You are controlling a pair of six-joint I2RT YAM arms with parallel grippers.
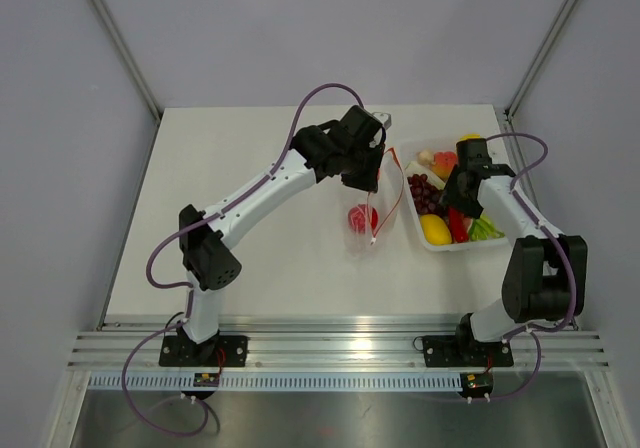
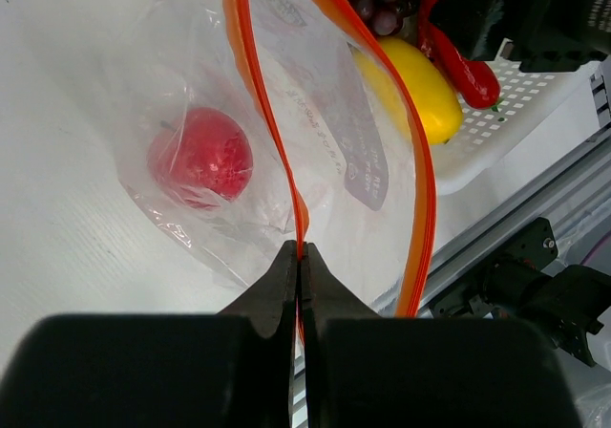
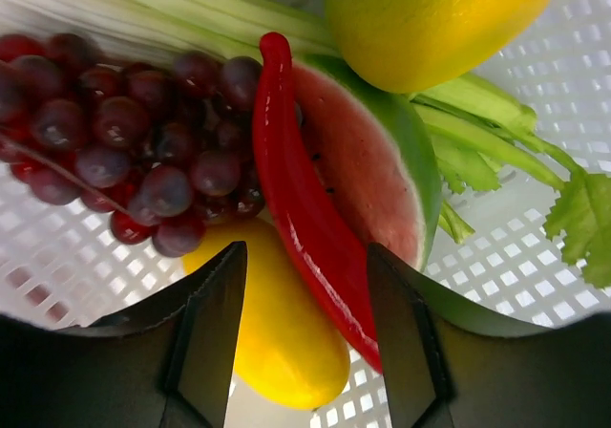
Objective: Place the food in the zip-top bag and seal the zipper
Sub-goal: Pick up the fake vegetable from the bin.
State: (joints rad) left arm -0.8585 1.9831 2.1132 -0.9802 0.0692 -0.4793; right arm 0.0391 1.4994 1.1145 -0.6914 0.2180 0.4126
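My left gripper (image 2: 302, 248) is shut on the red-orange zipper strip (image 2: 256, 84) of the clear zip-top bag (image 2: 191, 55) and holds its mouth up and open; a red round fruit (image 2: 200, 156) lies inside, also seen from above (image 1: 361, 216). My right gripper (image 3: 307, 256) is open, low over the white tray (image 1: 436, 240), its fingers either side of the red chili (image 3: 301, 208). Under it lie a yellow lemon (image 3: 277, 342), purple grapes (image 3: 143, 141), a watermelon slice (image 3: 372, 160), green celery (image 3: 496, 132) and a second lemon (image 3: 430, 17).
The tray stands at the right of the table with more fruit at its far end (image 1: 445, 158). The bag hangs just left of the tray. The metal rail (image 1: 330, 348) runs along the near edge.
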